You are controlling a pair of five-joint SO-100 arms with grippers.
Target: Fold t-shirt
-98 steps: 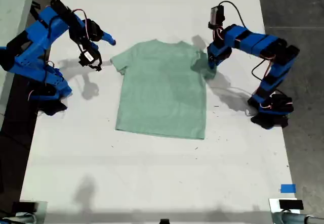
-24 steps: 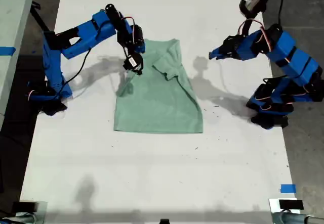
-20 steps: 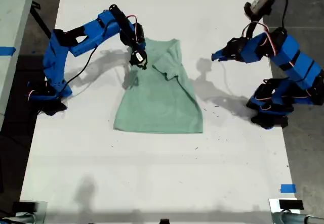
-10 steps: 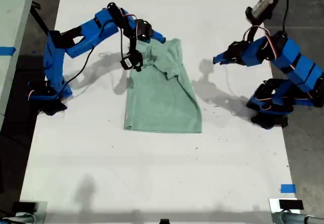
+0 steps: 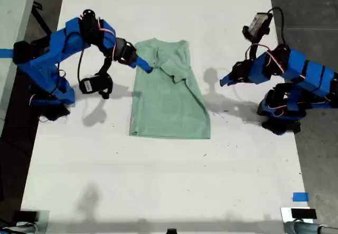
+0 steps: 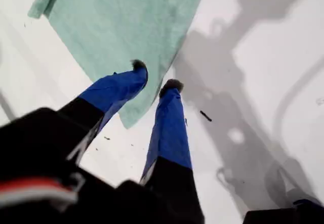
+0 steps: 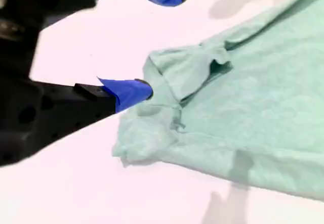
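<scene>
Exterior view: the small pale mint-green fabric t-shirt (image 5: 169, 102) lies on the white table (image 5: 158, 181) between the two blue arms, both its sides folded inward into a narrow shape. My second pincer (image 7: 162, 39) is spread wide, one fingertip (image 7: 144, 90) touching the bunched fabric near the collar. My first pincer (image 6: 154, 82) hangs slightly parted and empty near the shirt's edge.
</scene>
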